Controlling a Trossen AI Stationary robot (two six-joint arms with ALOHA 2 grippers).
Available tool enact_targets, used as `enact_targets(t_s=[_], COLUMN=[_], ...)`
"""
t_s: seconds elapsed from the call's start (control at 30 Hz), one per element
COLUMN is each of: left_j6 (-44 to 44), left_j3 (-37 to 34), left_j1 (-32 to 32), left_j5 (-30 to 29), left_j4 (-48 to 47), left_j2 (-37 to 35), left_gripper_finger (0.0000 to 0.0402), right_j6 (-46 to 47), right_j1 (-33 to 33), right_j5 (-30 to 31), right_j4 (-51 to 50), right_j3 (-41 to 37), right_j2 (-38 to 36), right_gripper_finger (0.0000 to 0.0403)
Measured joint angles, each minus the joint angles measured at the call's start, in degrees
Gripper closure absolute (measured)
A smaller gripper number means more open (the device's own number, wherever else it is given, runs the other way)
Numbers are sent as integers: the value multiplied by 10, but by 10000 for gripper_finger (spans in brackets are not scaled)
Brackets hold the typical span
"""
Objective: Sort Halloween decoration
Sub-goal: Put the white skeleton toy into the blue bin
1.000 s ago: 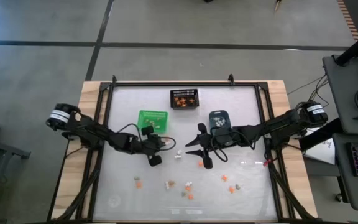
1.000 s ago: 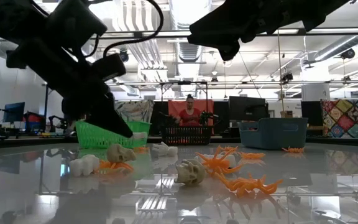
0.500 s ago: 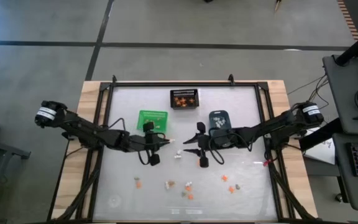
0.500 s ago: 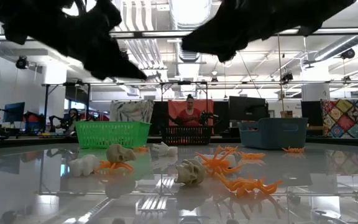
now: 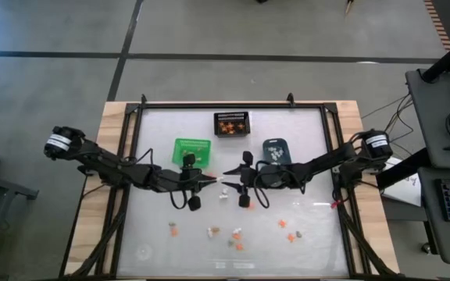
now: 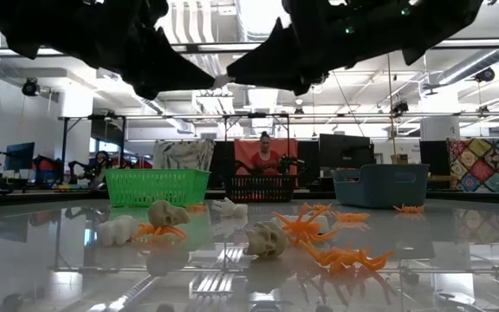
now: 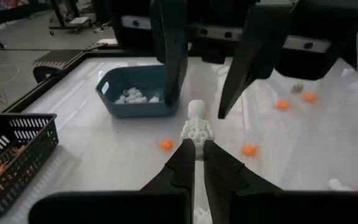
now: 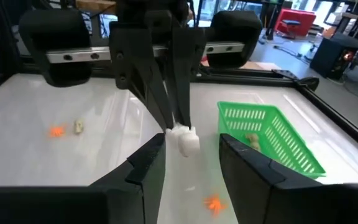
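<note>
Two grippers meet nose to nose at mid-table over one white skeleton trinket.

The left gripper (image 5: 212, 179) is clamped on the white skeleton trinket (image 7: 196, 129), held off the glass at frame centre in the high view, its long axis running left to right towards the right gripper (image 5: 229, 179), whose fingers (image 8: 143, 163) stand apart on either side of it. Three bins: green (image 5: 191, 148), black mesh (image 5: 231, 123), blue-grey (image 5: 275, 150). Perhaps nine loose trinkets (image 5: 236, 234) lie along the lower table (image 5: 303, 125); they are too small for a sure count.
</note>
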Motion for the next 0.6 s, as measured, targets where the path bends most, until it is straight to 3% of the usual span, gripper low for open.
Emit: enact_targets(t_s=[0.27,0.6], left_j6=[5,17], left_j3=[0,0], left_j1=[-1,-1], left_j5=[0,1], left_j4=[6,14], left_j2=[0,1], left_gripper_finger=[401,401], right_j6=[-8,-11], right_j1=[0,-4], right_j5=[8,7], right_j4=[-9,-8], right_j3=[8,10], right_j2=[3,5], right_gripper_finger=[254,288])
